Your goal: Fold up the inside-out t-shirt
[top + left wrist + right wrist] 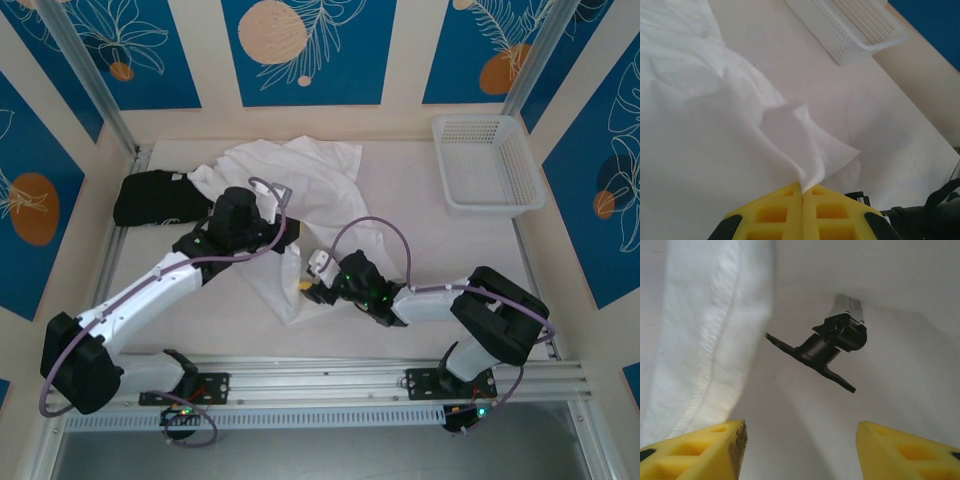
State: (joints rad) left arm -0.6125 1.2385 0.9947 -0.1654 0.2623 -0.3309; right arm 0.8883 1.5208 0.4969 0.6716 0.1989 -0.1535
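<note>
Pale tabletop (460, 245) runs from my two bases out to cream walls hung with blue panels. Nearest to me, my right claw (800, 442) stands partly open, its yellow fingers (710, 452) well apart with nothing between them. It sits low at the near edge of the inside-out t-shirt (300, 180), and a thick stitched hem (700, 340) shows as a band to the left of the gap.

Just beyond, my left claw (802, 189) is closed tight, pinching a fold of the shirt's thin cloth between its yellow pads. The fabric narrows to a pleat at the pinch and fans out from there.

The shirt is plain white, soft and heavily wrinkled, with no print. It lies in a loose, uneven spread from the middle of the table toward the far left.

At the far left a black folded garment (155, 198) lies against the shirt's edge. In the far right corner sits a white perforated plastic basket (485, 165), well apart from the shirt.
</note>
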